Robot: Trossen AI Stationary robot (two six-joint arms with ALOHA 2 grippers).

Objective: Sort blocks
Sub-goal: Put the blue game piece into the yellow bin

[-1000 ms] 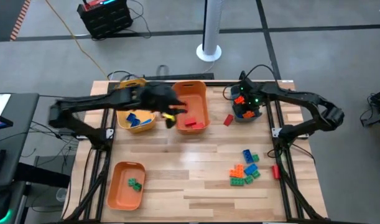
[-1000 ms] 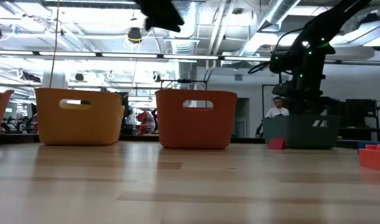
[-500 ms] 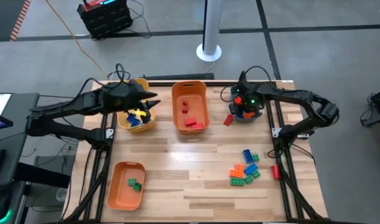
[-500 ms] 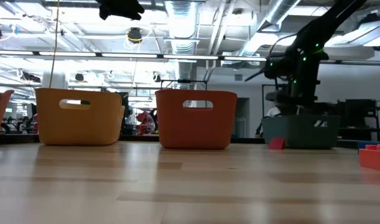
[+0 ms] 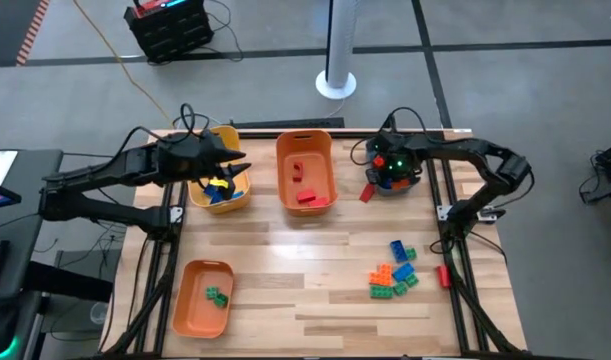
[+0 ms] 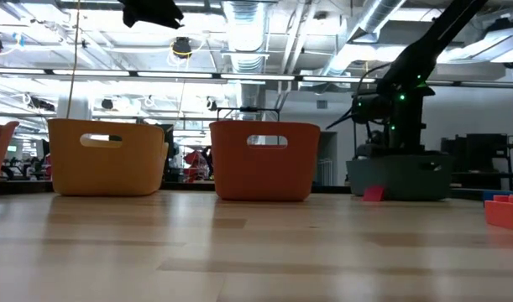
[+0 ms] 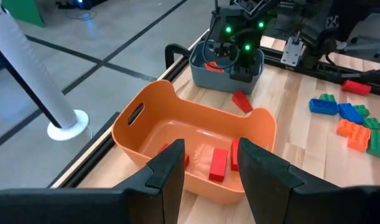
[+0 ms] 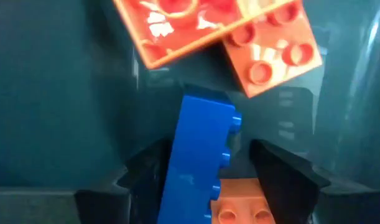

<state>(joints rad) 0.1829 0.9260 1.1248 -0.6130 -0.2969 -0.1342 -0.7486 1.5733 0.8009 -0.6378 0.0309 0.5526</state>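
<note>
My right gripper [image 5: 390, 172] points down into the teal bin [image 5: 417, 178] at the table's far right, open. In the right wrist view a blue block [image 8: 199, 149] stands between its fingers [image 8: 283, 180], with a gap on one side, and orange blocks [image 8: 270, 50] lie on the bin floor. My left gripper [image 5: 235, 172] hangs high over the yellow bin [image 5: 197, 195], open and holding nothing [image 7: 208, 168]. Blue blocks [image 5: 219, 193] lie in the yellow bin. Red blocks [image 7: 219, 163] lie in the middle orange bin [image 5: 305, 140].
A second orange bin [image 5: 190, 310] with green blocks [image 5: 218, 296] sits near the left front. A loose pile of blue, orange and green blocks [image 5: 395, 272] lies at the right. One red block [image 5: 366, 192] lies on the table beside the teal bin.
My left gripper has drawn back toward the table's left edge, from the orange bin's near-left rim to above the yellow bin. My right gripper has sunk lower into the teal bin.
</note>
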